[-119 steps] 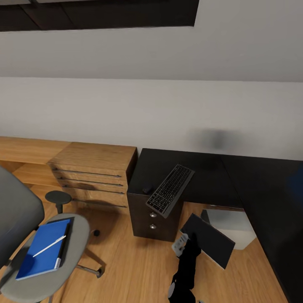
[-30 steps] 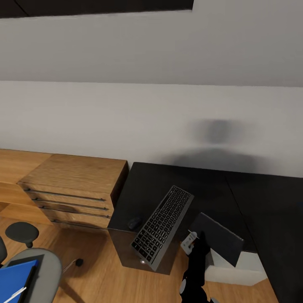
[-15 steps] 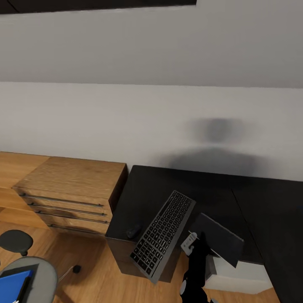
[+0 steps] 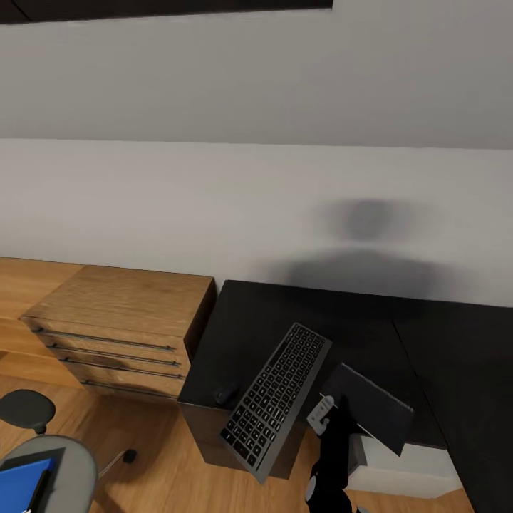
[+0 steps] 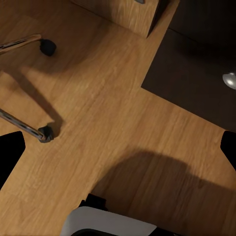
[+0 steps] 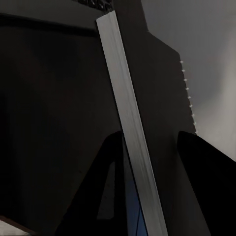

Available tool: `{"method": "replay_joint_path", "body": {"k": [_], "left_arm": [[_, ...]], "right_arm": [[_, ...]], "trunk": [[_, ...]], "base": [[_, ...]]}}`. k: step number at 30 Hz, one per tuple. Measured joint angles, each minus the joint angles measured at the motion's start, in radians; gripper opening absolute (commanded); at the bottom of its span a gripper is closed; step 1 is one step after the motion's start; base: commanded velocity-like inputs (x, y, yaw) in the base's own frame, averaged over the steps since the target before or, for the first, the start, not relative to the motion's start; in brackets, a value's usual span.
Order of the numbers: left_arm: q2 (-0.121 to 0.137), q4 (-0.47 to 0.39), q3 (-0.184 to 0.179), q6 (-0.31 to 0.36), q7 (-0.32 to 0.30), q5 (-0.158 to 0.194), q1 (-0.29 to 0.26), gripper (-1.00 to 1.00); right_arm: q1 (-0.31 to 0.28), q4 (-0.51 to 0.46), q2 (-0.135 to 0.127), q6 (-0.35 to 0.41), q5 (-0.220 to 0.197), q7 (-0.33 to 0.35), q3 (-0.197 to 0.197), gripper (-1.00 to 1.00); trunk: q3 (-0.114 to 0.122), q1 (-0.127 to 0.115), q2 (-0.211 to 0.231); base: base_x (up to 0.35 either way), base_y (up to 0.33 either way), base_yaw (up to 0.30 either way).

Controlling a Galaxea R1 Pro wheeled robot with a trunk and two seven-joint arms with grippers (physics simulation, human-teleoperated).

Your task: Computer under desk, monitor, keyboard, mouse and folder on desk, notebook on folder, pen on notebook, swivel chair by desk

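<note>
The right gripper [image 4: 329,412] pinches the near edge of the dark grey notebook [image 4: 370,406], holding it tilted above the front edge of the black desk [image 4: 356,320]. The left gripper is spread. The keyboard [image 4: 276,396] lies diagonally on the desk, overhanging its front edge, with the mouse [image 4: 226,392] just beside it; the blue folder [image 4: 21,484] rests on the swivel chair [image 4: 68,470], beside the wooden drawer chest [image 4: 117,328].

The swivel chair [image 4: 50,474] and the folder [image 4: 21,484] are running off the head view's lower left corner; the notebook [image 4: 367,406] is hiding the right gripper's fingertips.
</note>
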Motion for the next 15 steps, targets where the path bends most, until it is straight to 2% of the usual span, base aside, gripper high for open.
{"method": "replay_joint_path", "body": {"k": [15], "left_arm": [[0.0,0.0,0.0,0.0,0.006,0.0,0.0,1.0]], "right_arm": [[0.0,0.02,0.001,0.0,0.0,0.0,-0.003,-1.0]], "trunk": [[-0.044,0.054,-0.098]], "base": [[0.0,0.0,0.0]]}}
